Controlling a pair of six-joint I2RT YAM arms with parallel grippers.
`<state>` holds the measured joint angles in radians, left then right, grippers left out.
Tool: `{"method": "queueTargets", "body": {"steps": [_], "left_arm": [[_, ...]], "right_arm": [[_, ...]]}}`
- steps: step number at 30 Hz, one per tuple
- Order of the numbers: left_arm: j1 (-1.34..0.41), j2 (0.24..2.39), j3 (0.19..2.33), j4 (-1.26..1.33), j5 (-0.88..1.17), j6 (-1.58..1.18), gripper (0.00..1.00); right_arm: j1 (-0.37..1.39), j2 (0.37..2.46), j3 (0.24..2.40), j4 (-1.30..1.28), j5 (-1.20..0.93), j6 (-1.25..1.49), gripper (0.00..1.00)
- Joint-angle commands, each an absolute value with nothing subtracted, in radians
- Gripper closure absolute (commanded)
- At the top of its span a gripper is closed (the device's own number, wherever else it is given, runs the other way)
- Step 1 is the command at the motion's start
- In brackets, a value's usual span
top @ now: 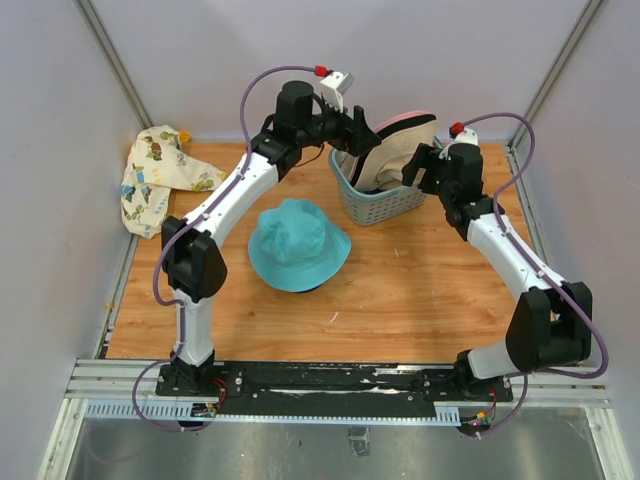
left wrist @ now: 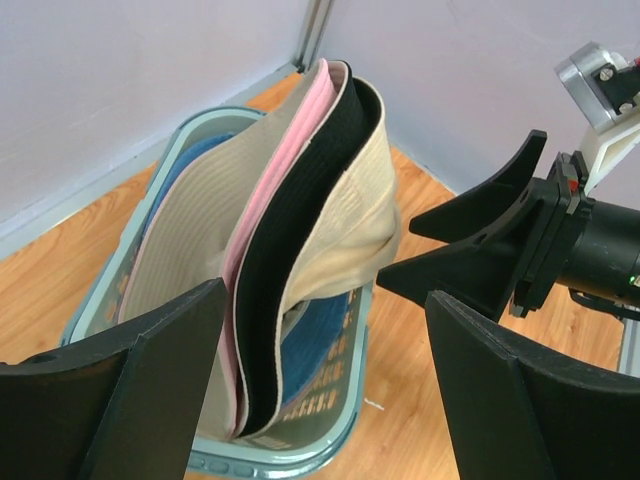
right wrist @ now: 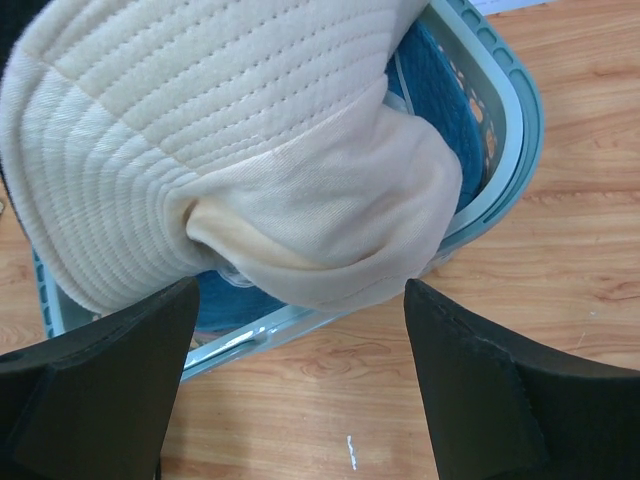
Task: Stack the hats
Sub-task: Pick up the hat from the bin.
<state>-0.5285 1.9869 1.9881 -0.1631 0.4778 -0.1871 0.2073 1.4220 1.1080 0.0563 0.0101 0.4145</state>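
Observation:
A teal-blue hat lies flat on the table, in front of the basket. Several more hats stand on edge in the grey-green basket: a cream one, a pink one, a black one, another cream one, and a blue one low inside. My left gripper hangs open over the basket's left end, above the pink and black brims. From the right, my right gripper faces the bulging cream hat, open and holding nothing.
A cream cloth with cartoon prints lies crumpled at the table's far left corner. The basket's rim sits near the back edge, by the wall. The two grippers stand close together over the basket; my right gripper's fingers show in the left wrist view.

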Motion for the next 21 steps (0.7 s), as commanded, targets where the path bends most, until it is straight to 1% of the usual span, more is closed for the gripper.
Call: {"method": "queueTargets", "body": {"steps": [1,7,13,15,17,21], "left_arm": [[-0.525,2.043,2.056,-0.167,0.488,-0.175,0.15],[-0.525,2.102,2.107,-0.170,0.473,-0.176,0.15],[-0.525,2.155,2.156,-0.172,0.457,-0.179,0.15],[-0.525,2.169,2.167,-0.171,0.454,-0.178,0.15],[-0.525,2.180,2.170,-0.169,0.448,-0.179,0.15],[-0.525,2.195,2.172,-0.159,0.442,-0.181,0.15]], "right_arm": [[0.185,1.450,1.150,0.085,-0.016,0.411,0.16],[0.167,1.490,1.168,0.095,-0.040,0.411,0.18],[0.153,1.518,1.176,0.109,-0.062,0.416,0.28],[0.150,1.523,1.179,0.110,-0.068,0.414,0.33],[0.149,1.529,1.181,0.111,-0.074,0.409,0.40],[0.150,1.527,1.179,0.118,-0.080,0.401,0.59]]}}
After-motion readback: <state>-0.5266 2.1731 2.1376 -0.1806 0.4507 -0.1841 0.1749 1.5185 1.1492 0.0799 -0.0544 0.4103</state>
